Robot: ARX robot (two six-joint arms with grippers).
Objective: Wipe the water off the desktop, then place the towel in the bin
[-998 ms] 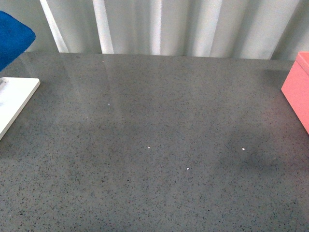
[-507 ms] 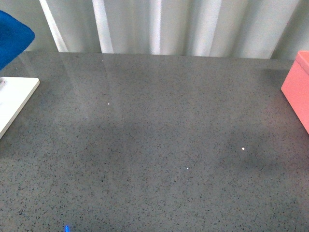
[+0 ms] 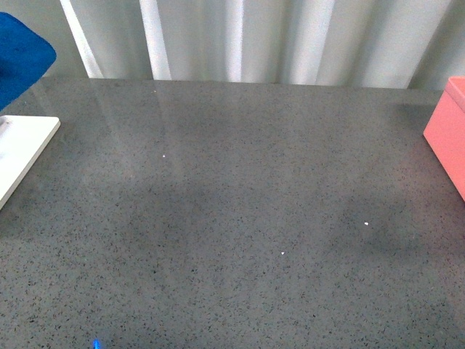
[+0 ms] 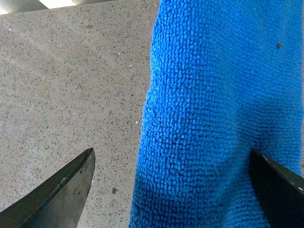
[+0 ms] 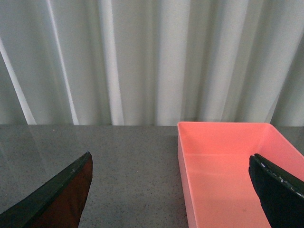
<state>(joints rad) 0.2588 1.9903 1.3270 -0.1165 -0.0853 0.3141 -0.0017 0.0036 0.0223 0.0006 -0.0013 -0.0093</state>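
Observation:
The speckled grey desktop (image 3: 240, 211) fills the front view; I can make out no water on it. The bright blue towel (image 3: 18, 58) shows at the far left edge. In the left wrist view the towel (image 4: 213, 114) lies on the desktop (image 4: 66, 85), and my open left gripper (image 4: 173, 190) straddles its near end without touching it. The salmon-pink bin (image 3: 449, 134) stands at the right edge. Seen from the right wrist, the bin (image 5: 228, 166) looks empty and my right gripper (image 5: 171, 194) hangs open before its near left wall. Neither gripper appears in the front view.
A flat white board (image 3: 18, 156) lies at the left edge, just in front of the towel. Pale pleated curtains (image 3: 254, 40) hang behind the table's far edge. A few tiny white specks (image 3: 282, 253) dot the desktop's middle.
The towel's visible corner has shifted very slightly in the front view. One white speck near the middle has gone. A small blue glint showed at the bottom edge.

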